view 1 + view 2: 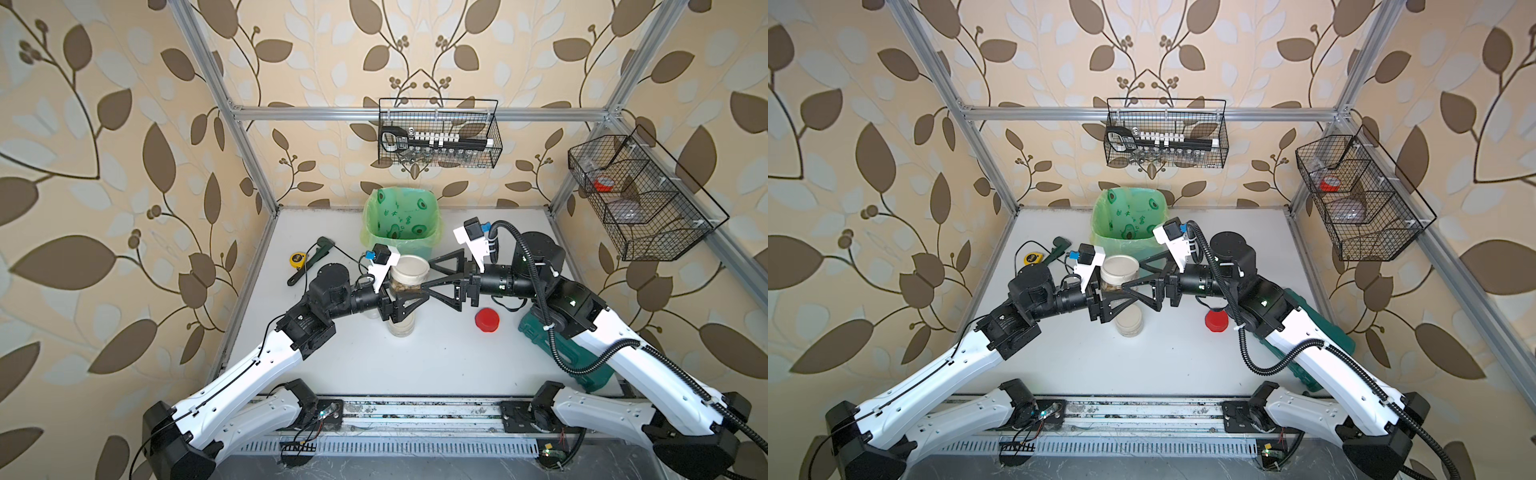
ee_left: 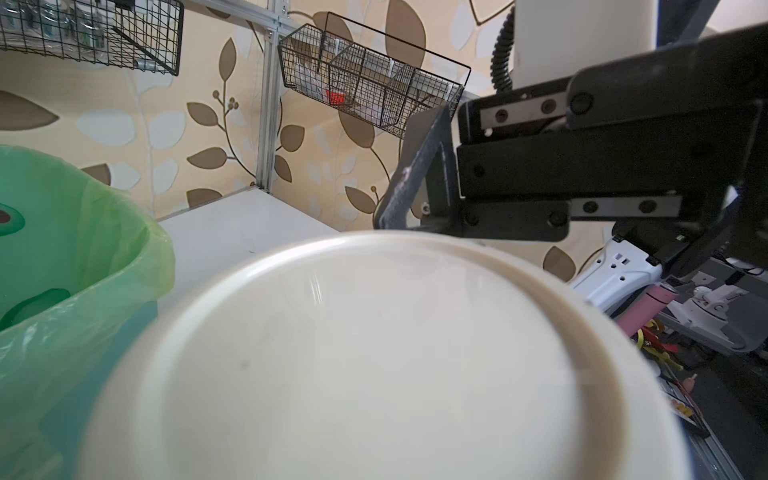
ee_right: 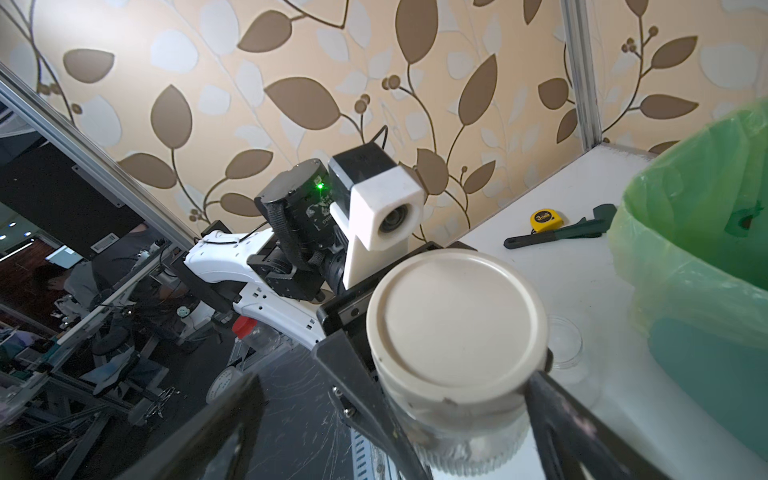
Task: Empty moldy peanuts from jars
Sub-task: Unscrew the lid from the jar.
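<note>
My left gripper [image 1: 404, 296] is shut on a short glass jar with a flat beige lid [image 1: 410, 269] and holds it upright above the table. Tan moldy peanuts [image 1: 405, 286] show through the glass under the lid. My right gripper [image 1: 428, 274] stands open beside that lid [image 3: 455, 326]; one of its fingers [image 3: 561, 415] is close to the jar's side and the other is well apart. A second short jar [image 1: 1129, 323] stands on the table under the left gripper. The beige lid [image 2: 374, 353] hides the left jaws in the left wrist view.
A mint-green bin [image 1: 434, 235] with a green liner stands behind the grippers. A red lid [image 1: 487, 321] lies on the table near the right arm, next to a dark green case [image 1: 540, 334]. A yellow tape measure [image 1: 296, 259] and a wrench [image 1: 318, 249] lie at the back left. Wire baskets [image 1: 440, 133] hang on the walls.
</note>
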Controlling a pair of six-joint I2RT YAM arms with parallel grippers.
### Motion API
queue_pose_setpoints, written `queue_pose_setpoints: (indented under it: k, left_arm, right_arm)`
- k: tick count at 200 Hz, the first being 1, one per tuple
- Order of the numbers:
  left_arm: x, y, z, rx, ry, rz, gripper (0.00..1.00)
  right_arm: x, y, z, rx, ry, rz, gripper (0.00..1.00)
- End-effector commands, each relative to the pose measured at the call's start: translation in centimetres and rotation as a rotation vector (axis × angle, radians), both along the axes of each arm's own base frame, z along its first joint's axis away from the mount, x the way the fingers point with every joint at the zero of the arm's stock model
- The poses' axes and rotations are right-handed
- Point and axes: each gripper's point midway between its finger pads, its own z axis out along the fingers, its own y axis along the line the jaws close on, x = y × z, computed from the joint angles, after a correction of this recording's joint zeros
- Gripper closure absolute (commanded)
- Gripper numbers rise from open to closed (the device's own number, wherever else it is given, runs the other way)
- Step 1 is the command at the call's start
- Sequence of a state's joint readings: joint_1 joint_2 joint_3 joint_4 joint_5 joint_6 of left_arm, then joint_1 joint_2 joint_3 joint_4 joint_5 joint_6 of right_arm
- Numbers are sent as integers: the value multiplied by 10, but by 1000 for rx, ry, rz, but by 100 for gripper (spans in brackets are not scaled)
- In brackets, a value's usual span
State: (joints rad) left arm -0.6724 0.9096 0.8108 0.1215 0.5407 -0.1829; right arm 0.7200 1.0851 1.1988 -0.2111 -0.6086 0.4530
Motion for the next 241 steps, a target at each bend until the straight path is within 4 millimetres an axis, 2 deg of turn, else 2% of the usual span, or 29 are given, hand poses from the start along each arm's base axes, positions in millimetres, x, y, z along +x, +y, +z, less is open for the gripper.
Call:
queue_pose_setpoints:
  k: [1,112,146,166,203,241]
  left_arm:
    - [-6,7,31,-59,-107,6,74]
    - [-9,-6,23,-57,-49,-81,74]
    - [-10,0,28,-52,-72,-52,74]
    - [-11,1,32,-48,-80,-52,74]
    - [-10,-1,31,-52,-73,-60,74]
    - [-10,-2,31,-63,-66,-65,74]
  right_arm:
    - [-11,10,12,41,5,66,2]
    - [-4,23,5,15,2,86,2]
    - [2,12,-1,-48,-31,10,2]
    - [-1,1,3,-60,-56,-29,1]
    - [-12,-3,13,-31,-63,-1,1]
    - [-16,-4,18,-15,-65,10,1]
